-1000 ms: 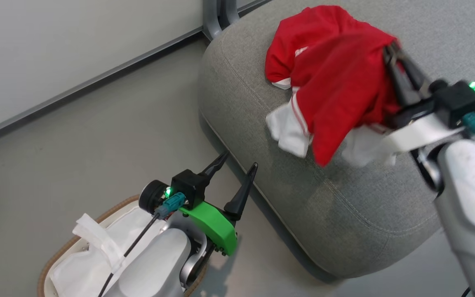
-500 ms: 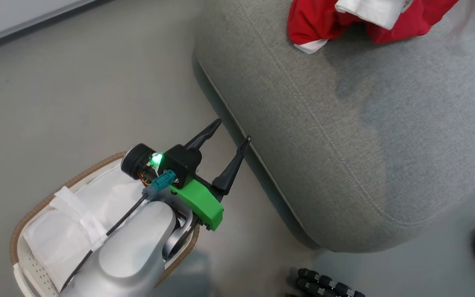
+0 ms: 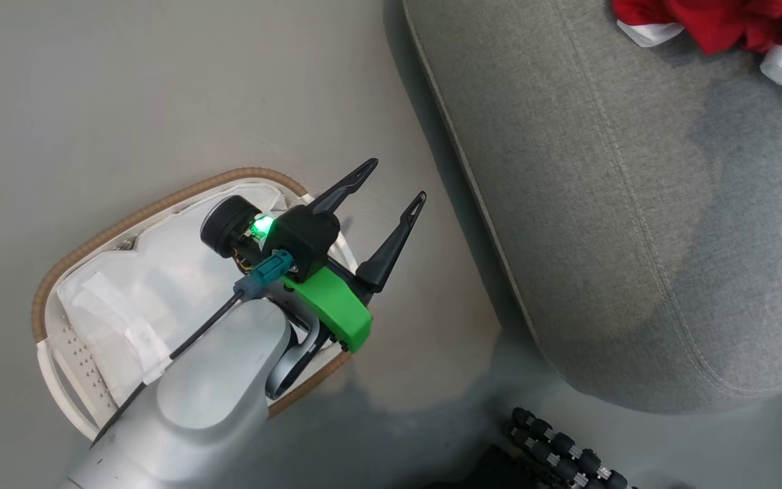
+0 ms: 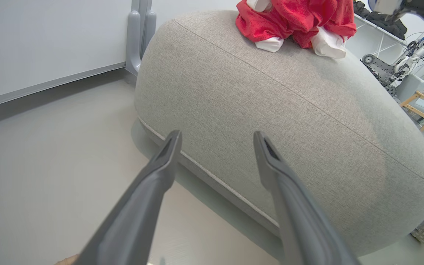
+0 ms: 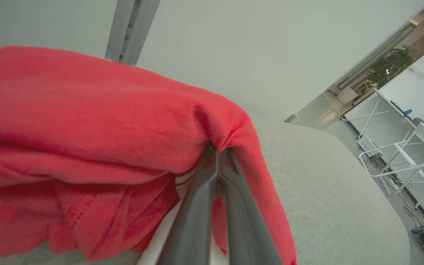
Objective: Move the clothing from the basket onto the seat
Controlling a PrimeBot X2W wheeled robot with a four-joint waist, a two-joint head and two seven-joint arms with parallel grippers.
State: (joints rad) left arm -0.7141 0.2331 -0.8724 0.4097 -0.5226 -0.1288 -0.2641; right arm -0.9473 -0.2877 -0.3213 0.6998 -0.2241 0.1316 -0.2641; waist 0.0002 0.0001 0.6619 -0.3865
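Clothing (image 5: 87,129) pinched between closed right jaws, heaped on seat (image 5: 326,191)

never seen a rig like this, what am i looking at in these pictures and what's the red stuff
It's a wheeled robot with two arms, each ending in a two-finger gripper. One picture looks down from its head; the others look along each wrist's fingers. The left gripper is open, by the basket on the floor. Beside that is the grey seat. The red stuff is the clothing: it lies on the seat, and the right gripper is shut on a fold of it.
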